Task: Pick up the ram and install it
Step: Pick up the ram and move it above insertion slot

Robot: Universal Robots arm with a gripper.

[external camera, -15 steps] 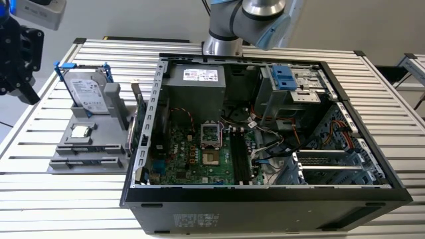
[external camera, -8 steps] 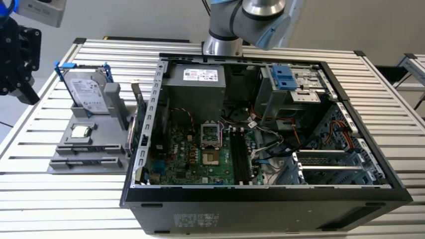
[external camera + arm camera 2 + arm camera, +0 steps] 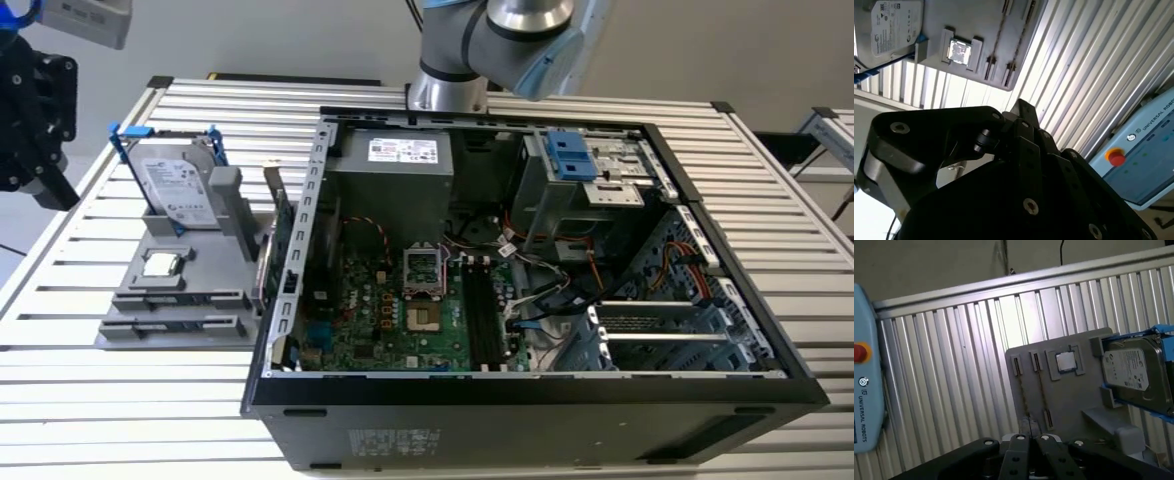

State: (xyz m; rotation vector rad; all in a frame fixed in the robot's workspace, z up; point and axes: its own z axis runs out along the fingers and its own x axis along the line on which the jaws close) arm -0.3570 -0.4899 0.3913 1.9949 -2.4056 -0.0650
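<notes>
Nothing done yet — the ram (image 3: 1022,395) sits mid-frame in its gray holder (image 3: 1074,400); the gripper (image 3: 1032,440) is apart, empty, pressed together.

Ext. view is set high, angled down on the open PC case (image 3: 534,400) and slatted surface (image 3: 774,210), mid-range. Both wrist views are pointed down, closer, at the grey holder (image 3: 1064,400) w/ hard drive (image 3: 1131,370); that corner is shared by all three.

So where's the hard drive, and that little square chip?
Hard drive (image 3: 1135,372): first wrist view, on its silver labelled face.
Chip (image 3: 1066,361): first wrist view, on the middle of its shiny top.
</notes>
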